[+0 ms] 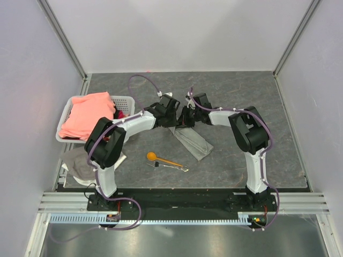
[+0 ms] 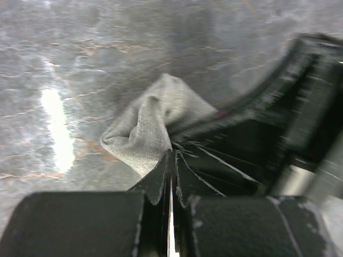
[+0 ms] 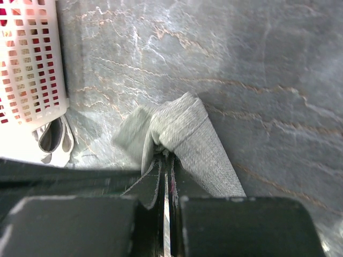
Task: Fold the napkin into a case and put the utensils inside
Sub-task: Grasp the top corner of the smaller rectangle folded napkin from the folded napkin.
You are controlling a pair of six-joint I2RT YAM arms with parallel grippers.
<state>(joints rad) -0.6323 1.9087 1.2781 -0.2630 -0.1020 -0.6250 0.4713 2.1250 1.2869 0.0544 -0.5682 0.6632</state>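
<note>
The light grey napkin [image 1: 193, 140] lies folded into a narrow strip in the middle of the table, running from the grippers toward the near right. My left gripper [image 1: 170, 119] is shut on its far end, where the cloth [image 2: 150, 126] bunches up at the jaw tips [image 2: 172, 152]. My right gripper [image 1: 187, 115] meets it from the right and is shut on the same end; the cloth [image 3: 187, 131] folds over at the jaw tips [image 3: 166, 155]. The orange spoon [image 1: 161, 158] and the silvery fork [image 1: 174, 167] lie side by side in front of the napkin.
A white plastic basket [image 1: 124, 100] at the left holds a salmon-pink cloth [image 1: 88, 113]; its wall shows in the right wrist view [image 3: 32, 59]. A whitish-grey rag [image 1: 77, 163] lies at the near left by the left arm's base.
</note>
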